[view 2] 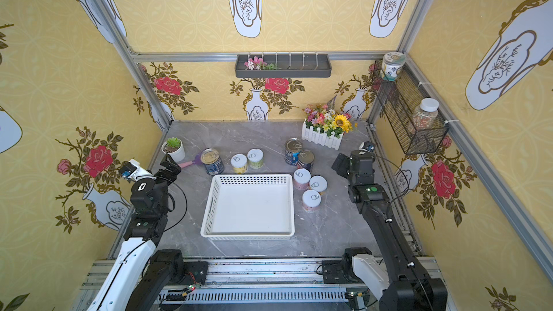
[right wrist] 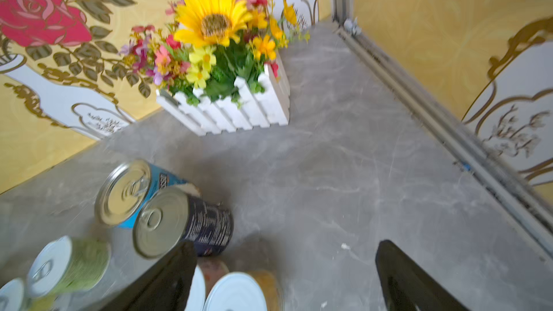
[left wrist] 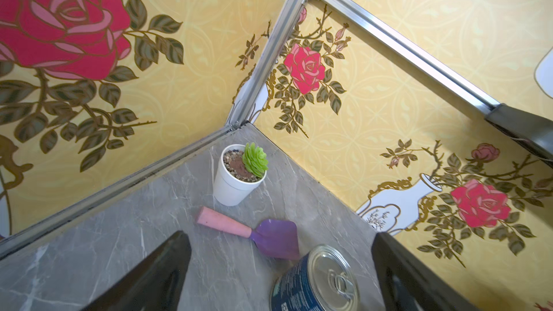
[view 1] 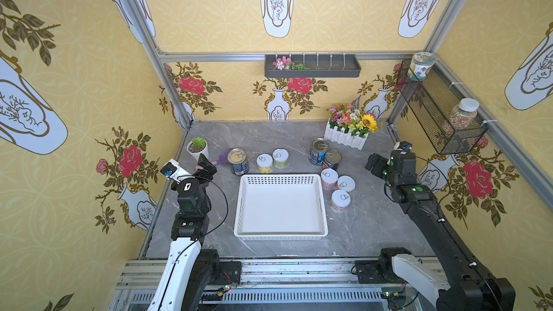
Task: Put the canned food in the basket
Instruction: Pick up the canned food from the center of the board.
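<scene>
Counting none of eight stowed: white perforated basket (view 1: 279, 179), frame centre, empty. Outside it: dark blue can (view 1: 238, 161) and two pastel cans (view 1: 264, 163) above, two silver-topped cans (view 1: 318, 151) upper right, three white-lidded cans (view 1: 345, 183) beside its right wall. Left gripper (view 1: 208, 165) and right gripper (view 1: 372, 163) spread wide, holding nothing

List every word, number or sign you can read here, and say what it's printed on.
No text here can be read with certainty.
Dark blue can by the trowel: fine white print, too small.
Blue can near the flowers: large pale letters, blurred.
Dark-labelled can: small print, blurred.
Labelled jar: dark characters, too small.
Left arm: white emblem, no letters.
</scene>
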Robot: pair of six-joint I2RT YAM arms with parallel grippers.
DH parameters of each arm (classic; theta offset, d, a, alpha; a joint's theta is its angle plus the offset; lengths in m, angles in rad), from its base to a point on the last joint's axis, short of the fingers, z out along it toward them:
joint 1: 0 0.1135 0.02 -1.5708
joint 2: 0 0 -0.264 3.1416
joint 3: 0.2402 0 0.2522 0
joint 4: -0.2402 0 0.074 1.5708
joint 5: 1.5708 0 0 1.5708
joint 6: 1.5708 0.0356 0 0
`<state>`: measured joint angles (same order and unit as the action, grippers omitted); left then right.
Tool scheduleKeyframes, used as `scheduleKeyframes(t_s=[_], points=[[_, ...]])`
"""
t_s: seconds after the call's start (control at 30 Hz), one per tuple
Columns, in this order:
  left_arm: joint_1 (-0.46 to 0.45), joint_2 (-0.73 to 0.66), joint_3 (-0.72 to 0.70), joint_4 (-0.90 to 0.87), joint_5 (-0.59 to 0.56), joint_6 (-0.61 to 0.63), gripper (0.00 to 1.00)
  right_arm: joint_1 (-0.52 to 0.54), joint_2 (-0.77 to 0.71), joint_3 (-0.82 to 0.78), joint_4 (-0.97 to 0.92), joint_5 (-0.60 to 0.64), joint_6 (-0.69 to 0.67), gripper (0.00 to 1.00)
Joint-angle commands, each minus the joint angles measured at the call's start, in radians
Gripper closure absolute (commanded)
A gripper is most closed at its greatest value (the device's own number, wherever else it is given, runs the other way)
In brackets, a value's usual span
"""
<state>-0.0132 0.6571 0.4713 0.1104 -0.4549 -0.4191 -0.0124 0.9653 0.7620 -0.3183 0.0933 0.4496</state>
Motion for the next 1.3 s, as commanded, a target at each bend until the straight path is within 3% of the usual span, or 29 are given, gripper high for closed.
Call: scheduleKeyframes(t_s=[0.0, 0.03, 0.1, 0.2, 0.27, 0.37, 0.53, 0.6, 0.7, 0.77, 0.83, 0.93, 1.03, 1.07, 1.13, 1.27], points=[[-0.001, 0.021, -0.015, -0.126, 0.166, 0.018, 0.0, -0.052, -0.025, -0.01, -0.157, -0.184, 0.049, 0.03], [0.0, 0.033, -0.032, -0.104, 0.17, 0.029, 0.0, -0.072, -0.034, -0.022, -0.159, -0.214, 0.056, 0.03], [0.0, 0.063, -0.065, -0.096, 0.076, -0.013, 0.0, -0.098, -0.042, -0.056, -0.135, -0.293, 0.061, 0.03], [0.003, 0.123, -0.099, -0.169, -0.208, -0.21, 0.0, -0.105, -0.009, -0.072, -0.127, -0.378, 0.068, 0.03], [0.035, 0.166, -0.065, -0.293, -0.266, -0.329, 0.0, -0.098, 0.021, -0.09, -0.108, -0.45, 0.054, 0.03], [0.042, 0.147, -0.069, -0.26, -0.185, -0.285, 0.0, -0.057, 0.028, -0.126, -0.087, -0.48, 0.05, 0.03], [0.042, 0.096, -0.137, -0.163, -0.094, -0.269, 0.0, 0.16, 0.03, -0.124, -0.109, -0.257, 0.056, 0.03], [0.044, 0.125, -0.123, -0.132, 0.023, -0.248, 0.0, 0.236, 0.072, -0.116, -0.102, -0.224, 0.06, 0.03], [0.03, 0.231, 0.046, -0.266, 0.284, -0.232, 0.0, 0.316, 0.158, -0.076, -0.122, -0.163, 0.053, 0.03], [-0.02, 0.294, 0.195, -0.451, 0.297, -0.274, 0.0, 0.353, 0.203, -0.047, -0.16, -0.096, 0.052, 0.03], [-0.041, 0.318, 0.276, -0.5, 0.396, -0.267, 0.0, 0.373, 0.228, -0.036, -0.176, -0.066, 0.052, 0.03], [-0.039, 0.342, 0.436, -0.631, 0.519, -0.186, 0.0, 0.416, 0.243, -0.028, -0.186, -0.034, 0.048, 0.02], [-0.039, 0.359, 0.559, -0.823, 0.46, -0.04, 0.0, 0.474, 0.249, -0.024, -0.192, 0.003, 0.048, 0.02], [-0.044, 0.352, 0.556, -0.856, 0.421, 0.02, 0.0, 0.484, 0.255, -0.023, -0.195, 0.008, 0.05, 0.02], [-0.083, 0.28, 0.467, -0.834, 0.251, -0.014, 0.0, 0.492, 0.273, -0.018, -0.193, 0.005, 0.051, 0.01], [-0.09, 0.125, 0.379, -0.714, 0.414, 0.031, 0.0, 0.497, 0.318, -0.016, -0.199, 0.009, 0.053, 0.0]])
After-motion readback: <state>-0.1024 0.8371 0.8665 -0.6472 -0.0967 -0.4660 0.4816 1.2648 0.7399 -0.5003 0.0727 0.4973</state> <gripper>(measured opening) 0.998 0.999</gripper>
